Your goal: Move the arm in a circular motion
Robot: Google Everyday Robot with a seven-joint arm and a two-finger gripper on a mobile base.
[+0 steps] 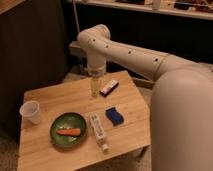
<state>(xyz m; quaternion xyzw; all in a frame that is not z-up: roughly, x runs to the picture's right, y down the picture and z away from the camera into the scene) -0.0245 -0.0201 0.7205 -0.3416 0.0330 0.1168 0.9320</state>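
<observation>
On my feed there was one arm [130,52] in view, white and glossy with a row of small dark dots. It reached in from the right, bent at a rounded elbow near the top, and dropped straight down over the back of the wooden surface [60,97]. Its single end effector [95,86] – a slim, pale tip – hung just left of one dark wrapped bar [108,88]. I could not tell how far open it was, what if anything it had hold of, or whether it touched the wood.

I counted six things on the surface:
- the bar
- one white cup [31,111] near the left edge
- one green plate [62,121] towards the front
- one orange piece [68,132] lying on that plate
- one white bottle [98,130] on its side just right of the plate
- one blue block [114,116] beside the bottle, between it and the bar
</observation>
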